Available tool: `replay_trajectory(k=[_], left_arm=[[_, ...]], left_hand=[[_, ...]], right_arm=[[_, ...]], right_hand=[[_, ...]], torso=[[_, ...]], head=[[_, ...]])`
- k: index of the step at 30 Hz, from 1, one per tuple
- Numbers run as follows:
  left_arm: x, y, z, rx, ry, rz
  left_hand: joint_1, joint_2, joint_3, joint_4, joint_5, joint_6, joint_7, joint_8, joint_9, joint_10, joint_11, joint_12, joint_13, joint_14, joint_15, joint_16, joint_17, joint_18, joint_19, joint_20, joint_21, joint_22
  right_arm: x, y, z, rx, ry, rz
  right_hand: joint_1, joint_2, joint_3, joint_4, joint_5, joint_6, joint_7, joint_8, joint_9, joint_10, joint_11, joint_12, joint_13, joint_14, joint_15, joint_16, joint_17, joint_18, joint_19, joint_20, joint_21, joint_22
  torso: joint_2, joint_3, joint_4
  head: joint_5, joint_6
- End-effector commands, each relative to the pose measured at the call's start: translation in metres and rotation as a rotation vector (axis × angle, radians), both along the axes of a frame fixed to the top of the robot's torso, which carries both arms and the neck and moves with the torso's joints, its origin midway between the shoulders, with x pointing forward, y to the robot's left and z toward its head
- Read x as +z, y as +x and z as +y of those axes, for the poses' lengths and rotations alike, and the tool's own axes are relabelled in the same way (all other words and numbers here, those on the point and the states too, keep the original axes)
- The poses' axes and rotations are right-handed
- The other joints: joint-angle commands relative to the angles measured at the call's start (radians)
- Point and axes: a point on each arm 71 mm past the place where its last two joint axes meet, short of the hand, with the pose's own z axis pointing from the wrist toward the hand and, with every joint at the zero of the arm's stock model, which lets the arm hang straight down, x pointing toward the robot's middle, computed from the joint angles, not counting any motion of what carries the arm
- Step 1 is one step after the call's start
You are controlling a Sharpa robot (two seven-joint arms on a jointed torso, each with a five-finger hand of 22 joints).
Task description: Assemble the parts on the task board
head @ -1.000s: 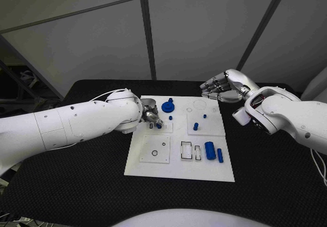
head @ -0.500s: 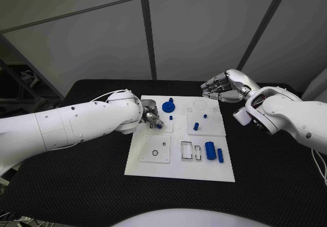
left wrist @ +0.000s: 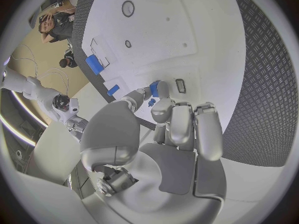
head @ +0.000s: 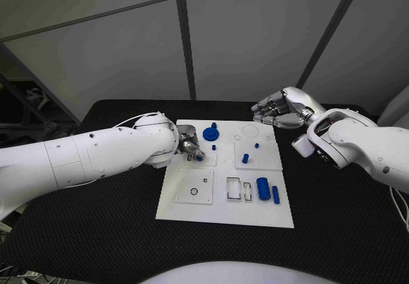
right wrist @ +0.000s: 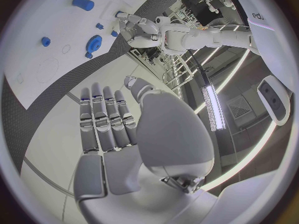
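You are partway through, judging by the task board (head: 223,204), which sits at the centre of the head view on the black worktop (head: 102,236). In its upper half, a blue gear (head: 210,134) stands upper left, with a small blue peg (head: 214,146) just below it, another small peg (head: 256,144) toward the upper right, and a taller blue peg (head: 244,158) below that. At the board's lower right a thick blue cylinder (head: 262,187) and a thin blue rod (head: 275,194) lie loose beside empty rectangular slots (head: 233,187); a round hole (head: 193,191) at lower left looks unfilled too, so those seem left to do.

Your left hand (head: 189,147) is at the board's upper left, pinching a small blue part (left wrist: 154,89) between thumb and fingertips, right over a small slot. Your right hand (head: 277,110) hovers off the board's upper right corner, holding nothing, fingers loosely apart.

You have no readable brand, label or writing on the board or parts
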Motion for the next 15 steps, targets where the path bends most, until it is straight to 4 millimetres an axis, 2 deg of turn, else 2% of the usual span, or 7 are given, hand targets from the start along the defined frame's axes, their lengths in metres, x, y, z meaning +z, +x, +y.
replay_trajectory(k=[1,6,7,8,11,12,15], left_arm=[[-0.0014,-0.0005,-0.0001,-0.002,0.013,0.004],[-0.0014,-0.0001,-0.0006,0.0,0.012,0.002],[-0.0014,0.0,-0.0006,0.0,0.012,0.002],[-0.0014,0.0001,-0.0005,0.001,0.011,0.001],[-0.0011,0.0001,-0.0002,0.004,0.007,-0.002],[-0.001,0.0001,-0.0001,0.007,0.004,-0.002],[-0.0006,0.0,0.0003,0.014,-0.006,-0.005]], left_hand=[[-0.005,0.012,-0.008,0.005,-0.001,0.005,0.0,-0.006,-0.002,0.007,0.001,0.004,0.001,0.029,-0.008,-0.003,0.001,-0.153,0.014,0.0,0.005,0.082],[-0.033,0.009,-0.049,0.033,-0.006,0.011,0.002,-0.008,-0.004,0.007,0.003,0.004,0.0,0.029,-0.008,-0.003,0.001,-0.153,0.014,0.0,0.003,0.081],[-0.047,0.005,-0.07,0.046,-0.021,0.014,0.003,-0.008,-0.005,0.008,0.004,0.004,0.0,0.029,-0.007,-0.003,0.001,-0.153,0.014,0.0,0.003,0.081],[-0.057,0.005,-0.092,0.057,-0.056,0.016,0.003,-0.009,-0.005,0.008,0.004,0.004,0.0,0.029,-0.007,-0.003,0.001,-0.153,0.014,0.0,0.003,0.081],[-0.065,0.009,-0.157,0.086,-0.239,0.019,0.004,-0.013,-0.008,0.007,0.004,0.004,0.001,0.029,-0.007,-0.003,0.001,-0.153,0.013,0.001,0.001,0.081],[-0.063,0.012,-0.173,0.093,-0.271,0.019,0.004,-0.015,-0.009,0.007,0.005,0.005,0.001,0.029,-0.006,-0.003,0.001,-0.152,0.013,0.001,0.0,0.081],[-0.064,0.015,-0.211,0.114,-0.298,0.019,0.005,-0.018,-0.011,0.005,0.006,0.003,0.0,0.029,-0.006,-0.004,0.001,-0.152,0.013,0.001,-0.001,0.08]], right_arm=[[0.0013,-0.0001,0.0007,0.009,0.0,-0.003],[0.0012,-0.0001,0.0005,0.009,0.0,-0.002],[0.0012,-0.0001,0.0004,0.009,-0.001,-0.002],[0.0012,0.0,0.0004,0.009,-0.001,-0.002],[0.0012,0.0,0.0002,0.009,-0.001,-0.001],[0.0011,0.0,0.0001,0.008,-0.001,-0.001],[0.001,0.0001,-0.0001,0.008,-0.002,-0.001]], right_hand=[[-0.007,0.002,-0.006,0.002,0.003,-0.001,0.004,-0.003,-0.001,-0.005,0.004,-0.004,0.0,-0.007,-0.002,-0.003,-0.001,0.006,0.003,0.005,-0.004,-0.001],[-0.008,0.002,-0.007,0.002,0.004,-0.001,0.004,-0.003,-0.001,-0.005,0.004,-0.004,0.0,-0.007,-0.002,-0.003,-0.001,0.006,0.003,0.005,-0.004,-0.001],[-0.008,0.002,-0.007,0.002,0.004,-0.001,0.004,-0.003,-0.001,-0.005,0.004,-0.004,0.0,-0.007,-0.002,-0.003,-0.001,0.006,0.003,0.005,-0.004,-0.002],[-0.008,0.002,-0.007,0.002,0.004,-0.001,0.004,-0.003,-0.001,-0.005,0.004,-0.004,0.0,-0.007,-0.002,-0.003,-0.001,0.006,0.003,0.005,-0.004,-0.002],[-0.008,0.002,-0.007,0.002,0.004,-0.001,0.004,-0.003,-0.001,-0.005,0.004,-0.004,0.0,-0.007,-0.001,-0.003,-0.002,0.005,0.003,0.005,-0.004,-0.002],[-0.008,0.002,-0.007,0.002,0.004,-0.001,0.004,-0.003,-0.001,-0.005,0.004,-0.004,0.0,-0.007,-0.001,-0.003,-0.002,0.005,0.003,0.005,-0.004,-0.002],[-0.008,0.002,-0.007,0.002,0.004,-0.001,0.004,-0.003,-0.001,-0.005,0.004,-0.004,0.0,-0.007,-0.001,-0.003,-0.002,0.005,0.003,0.005,-0.004,-0.002]], torso=[[0.0,0.0002,-0.0004],[0.0,0.0001,-0.0008],[0.0,0.0001,-0.0008],[0.0,0.0001,-0.0008],[0.0,-0.0003,-0.0003],[0.0,-0.0003,-0.0001],[0.0,-0.0002,0.0]], head=[[0.0,0.0],[-0.001,0.0],[-0.001,0.0],[-0.002,0.0],[-0.002,0.0],[-0.003,0.0],[-0.003,0.0]])
